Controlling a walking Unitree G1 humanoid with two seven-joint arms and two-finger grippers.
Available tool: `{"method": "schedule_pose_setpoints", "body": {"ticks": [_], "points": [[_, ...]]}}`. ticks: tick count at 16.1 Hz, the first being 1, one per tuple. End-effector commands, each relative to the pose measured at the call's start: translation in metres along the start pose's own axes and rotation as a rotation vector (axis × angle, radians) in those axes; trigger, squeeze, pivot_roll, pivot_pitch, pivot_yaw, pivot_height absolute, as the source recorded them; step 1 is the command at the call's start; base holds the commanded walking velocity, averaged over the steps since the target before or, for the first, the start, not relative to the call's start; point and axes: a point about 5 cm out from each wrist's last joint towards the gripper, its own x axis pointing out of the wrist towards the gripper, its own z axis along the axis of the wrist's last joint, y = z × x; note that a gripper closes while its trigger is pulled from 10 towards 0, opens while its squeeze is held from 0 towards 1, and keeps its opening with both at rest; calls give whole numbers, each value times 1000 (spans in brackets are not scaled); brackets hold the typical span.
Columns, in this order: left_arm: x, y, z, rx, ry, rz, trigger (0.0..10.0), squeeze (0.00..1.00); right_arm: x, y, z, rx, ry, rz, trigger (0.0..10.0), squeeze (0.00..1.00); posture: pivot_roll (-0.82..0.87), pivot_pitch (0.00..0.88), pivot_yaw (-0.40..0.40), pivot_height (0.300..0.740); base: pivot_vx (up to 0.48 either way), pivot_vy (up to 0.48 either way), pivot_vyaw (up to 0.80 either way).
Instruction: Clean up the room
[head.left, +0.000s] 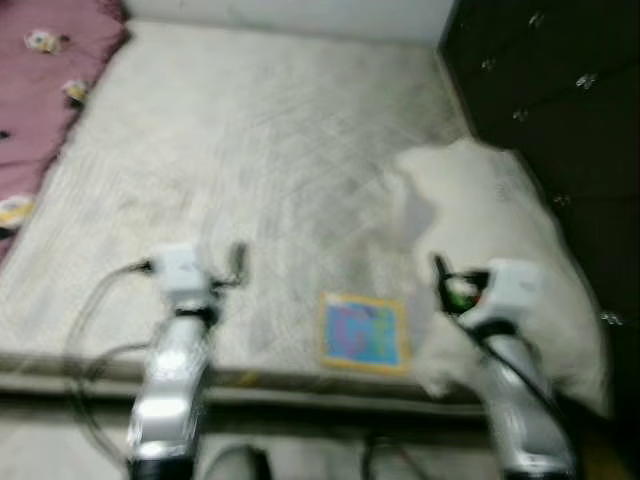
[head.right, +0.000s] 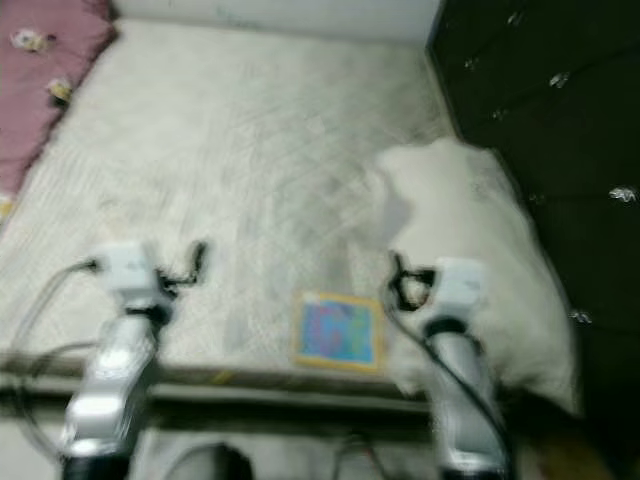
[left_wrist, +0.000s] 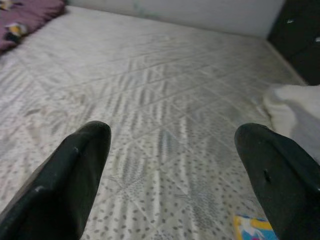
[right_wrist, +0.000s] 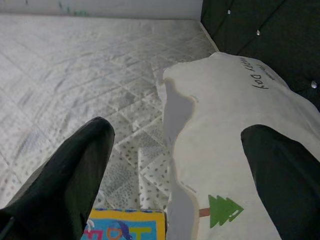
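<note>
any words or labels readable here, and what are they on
White pillow: handwritten-style dark lettering near its far edge, reads "HAPPY DAY"; also a green tree picture, no text.
Colourful square book: its cover is too blurred to read.
Pink blanket: small printed patterns, no readable text.
</note>
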Motion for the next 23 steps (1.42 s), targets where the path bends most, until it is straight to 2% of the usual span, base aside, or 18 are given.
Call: {"method": "schedule_pose_setpoints", "body": {"ticks": [1, 3, 5, 10, 15, 20, 23], "points": [[-3, 12, -4, 15, 18, 37, 10000, 0, 0, 5, -2, -13, -1, -8, 10000, 0, -33, 131, -14, 740, 0, 461, 0], [-3, 12, -4, 14, 18, 38, 10000, 0, -1, 7, -3, 37, 27, 20, 10000, 0, -31, 130, -16, 740, 0, 461, 0], [-3, 12, -4, 15, 16, 39, 10000, 0, -1, 10, -6, 40, 38, 25, 10000, 0, -28, 131, -19, 740, 0, 461, 0], [-1, 12, -3, 15, 17, 38, 10000, 0, -2, 10, -7, 54, 45, 28, 10000, 0, -29, 154, -24, 740, 0, 471, -800], [1, 10, -1, 14, 11, 35, 10000, 0, 3, 10, -4, 41, 34, 36, 10000, 0, -33, 152, -19, 740, 0, 480, 0], [0, 7, 2, 10, -14, -17, 10000, 0, 3, 9, -5, 28, 40, 35, 10000, 0, -38, 148, -22, 740, 51, 0, 0], [1, 7, -1, -8, 3, 1, 10000, 0, 4, 8, -5, 25, 39, 33, 10000, 0, -39, 145, -23, 740, 170, 0, 0]]}}
